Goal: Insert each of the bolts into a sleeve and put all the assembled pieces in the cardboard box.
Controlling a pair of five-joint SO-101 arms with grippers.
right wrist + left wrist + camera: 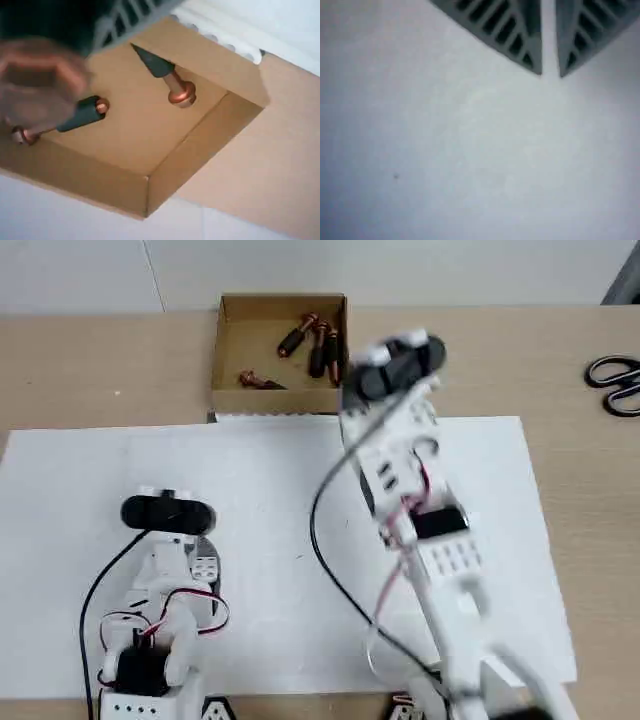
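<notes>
Wooden tabletop (80, 360) under a white sheet (260, 530), with the cardboard box (226, 345) at the sheet's 12 o'clock edge. Assembled pieces (300, 335) lie inside it, their long axes mostly between 12–6 and 1–7 o'clock, one nearer 3–9. The right tool (350, 390), on the nearer arm, hangs at the box's 4 o'clock corner. Whether it is apart or together cannot be told, since a blurred copper-brown shape (40, 85) masks it. The left tool (550, 72), at the sheet's 9 to 10 o'clock, is drawn together on nothing. Any release would probably go toward 11 o'clock, into the box.
</notes>
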